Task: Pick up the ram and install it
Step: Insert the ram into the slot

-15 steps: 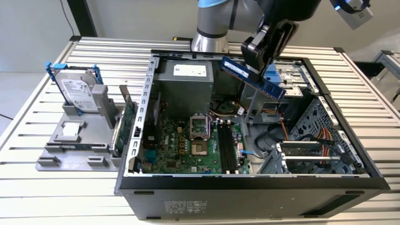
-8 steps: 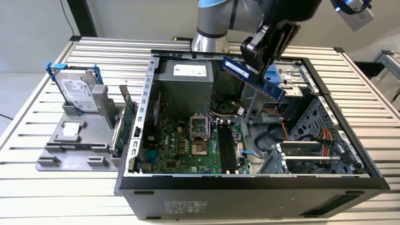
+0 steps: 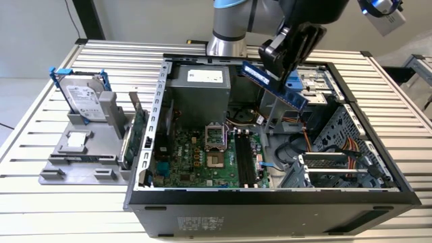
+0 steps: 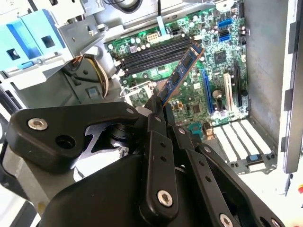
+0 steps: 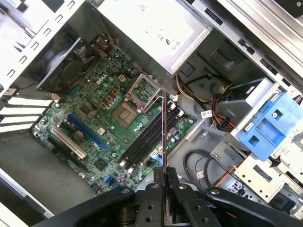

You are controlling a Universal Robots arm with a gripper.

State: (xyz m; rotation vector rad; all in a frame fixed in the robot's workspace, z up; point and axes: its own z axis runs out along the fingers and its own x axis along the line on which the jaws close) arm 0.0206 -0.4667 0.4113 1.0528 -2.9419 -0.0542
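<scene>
You have a slatted metal table [image 3: 60,202] under everything, with a pale wall behind it. Nearest in the exterior view is the dark side wall of the open computer case [image 3: 270,212], which lies on its side with its inside facing up. Just past that wall, the green motherboard [image 3: 196,157] lies flat on the case floor. Its long black memory slots [image 3: 244,159] run side by side, next to the square processor socket [image 3: 214,135].

Above the case, your claw [image 3: 284,68] is clamped onto the ram [image 3: 256,74]. The blue stick is held in the air on a slant, its lower end toward the exterior view's right and clear of the board. In the second wrist view the ram [image 4: 182,71] juts out from between the black fingers [image 4: 154,123] toward the slots [image 4: 156,49]. In the first wrist view it shows edge-on [image 5: 164,127] as a thin line over them.

Farther back sits the grey power supply [image 3: 199,88]. On the exterior view's left, a grey holder [image 3: 81,152] carries a hard drive [image 3: 86,98] and a green card [image 3: 138,129].
</scene>
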